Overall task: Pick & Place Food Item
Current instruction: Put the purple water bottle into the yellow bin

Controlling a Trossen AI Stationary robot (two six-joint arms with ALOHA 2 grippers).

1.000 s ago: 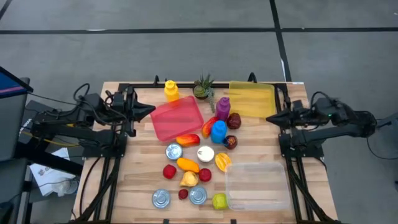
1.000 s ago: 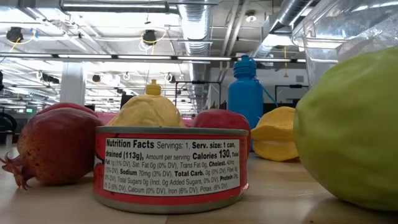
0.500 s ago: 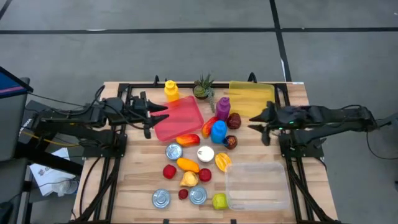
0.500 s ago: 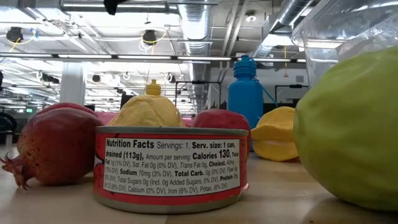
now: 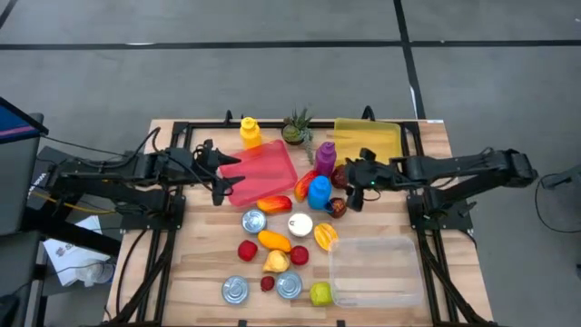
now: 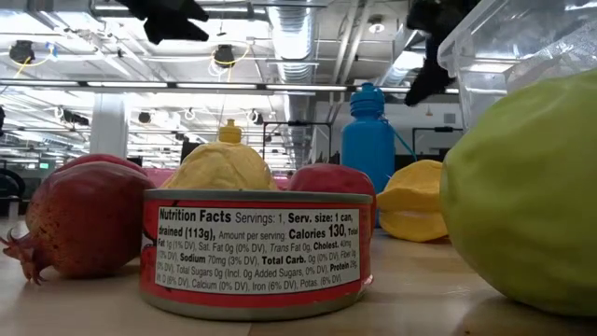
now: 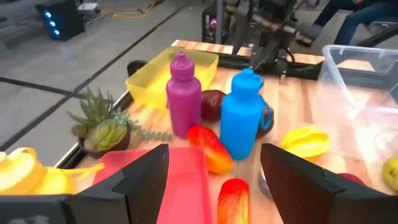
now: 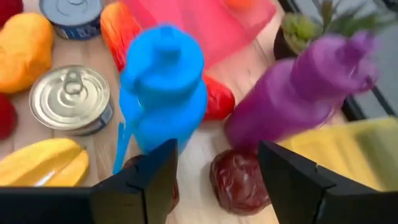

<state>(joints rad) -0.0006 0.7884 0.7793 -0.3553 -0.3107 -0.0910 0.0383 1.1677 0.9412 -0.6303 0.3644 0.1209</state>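
Observation:
Food lies in the table's middle: an orange-red pepper (image 5: 273, 203), a yellow starfruit (image 5: 325, 236), a dark red fruit (image 8: 239, 177), several cans (image 5: 253, 221) and a green fruit (image 6: 522, 196). A blue bottle (image 8: 165, 87) and a purple bottle (image 8: 305, 93) stand among them. My left gripper (image 5: 224, 173) hovers open above the left edge of the red tray (image 5: 263, 168), holding nothing. My right gripper (image 5: 352, 184) hovers open just right of the bottles, over the dark red fruit, also with nothing in it. In the low view both grippers (image 6: 168, 14) (image 6: 431, 47) hang high above the table.
A yellow tray (image 5: 368, 143) sits at the far right and a clear container (image 5: 377, 268) at the near right. A yellow bottle (image 5: 251, 132) and a small plant (image 5: 295, 127) stand at the far edge. Black frame rails run along the table's sides.
My right gripper has swung from the table's right edge toward the bottles in the middle, sinking and tipping downward, and its fingers have opened. My left gripper has come a little toward the red tray, tipped downward, and opened too. Nothing on the table has moved.

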